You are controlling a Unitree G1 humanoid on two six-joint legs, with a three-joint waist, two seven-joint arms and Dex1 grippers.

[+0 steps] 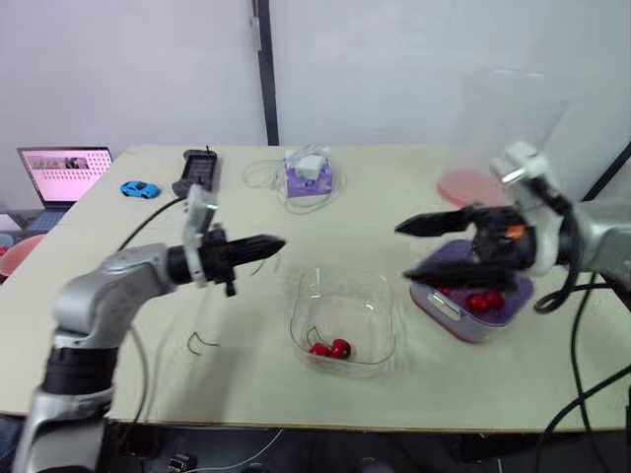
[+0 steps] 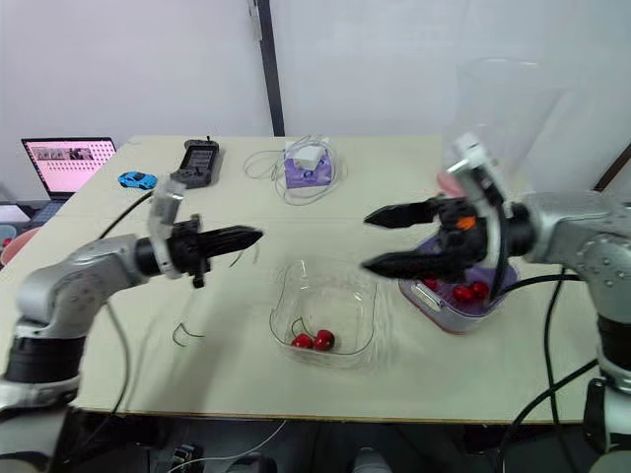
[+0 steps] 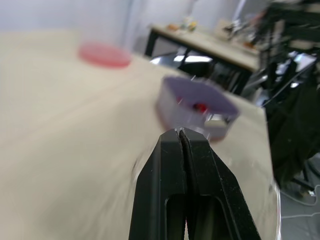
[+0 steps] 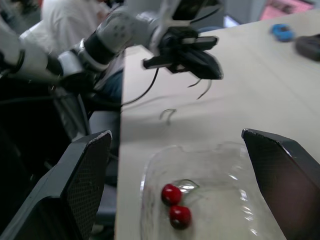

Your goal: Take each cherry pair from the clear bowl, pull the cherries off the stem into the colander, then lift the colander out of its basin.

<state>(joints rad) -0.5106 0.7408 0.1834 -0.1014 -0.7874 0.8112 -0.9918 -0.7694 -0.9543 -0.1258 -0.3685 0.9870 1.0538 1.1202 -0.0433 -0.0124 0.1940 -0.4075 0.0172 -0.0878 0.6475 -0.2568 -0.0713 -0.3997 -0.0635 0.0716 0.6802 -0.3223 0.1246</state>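
Left arm: elbow bent at the near left, forearm level and reaching right toward the centre. Left gripper: its two black fingers pressed flat together along their length, tips pointing right. Right arm: enters from the right, forearm directed left. Right gripper: fingers spread wide, one above the other in the head views, both tips pointing left. The two grippers face each other at about the same height, well apart.
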